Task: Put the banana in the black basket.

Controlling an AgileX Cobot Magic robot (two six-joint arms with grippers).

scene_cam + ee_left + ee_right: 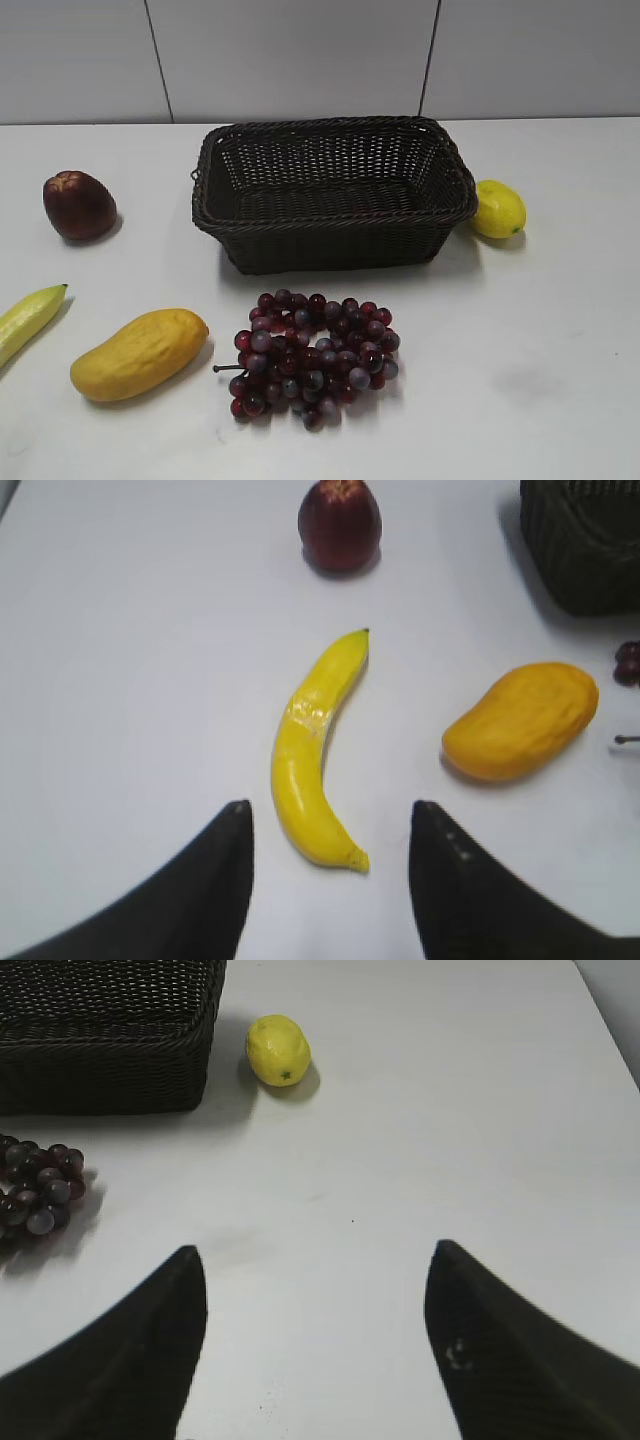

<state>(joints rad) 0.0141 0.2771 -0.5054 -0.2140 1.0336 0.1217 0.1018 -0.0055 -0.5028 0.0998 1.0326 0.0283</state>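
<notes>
The banana (312, 750) lies on the white table, curved, with its dark tip pointing away from me. In the exterior view only its tip end (28, 314) shows at the left edge. My left gripper (330, 810) is open and empty, its two fingers to either side of the banana's near end, above the table. The black basket (330, 200) stands empty at the middle back; a corner shows in the left wrist view (585, 550) and a side in the right wrist view (110, 1060). My right gripper (315, 1255) is open and empty over bare table.
A mango (138, 353) lies right of the banana. A bunch of dark red grapes (312, 355) lies in front of the basket. A dark red apple (78, 205) sits at the back left. A lemon (497, 209) sits right of the basket.
</notes>
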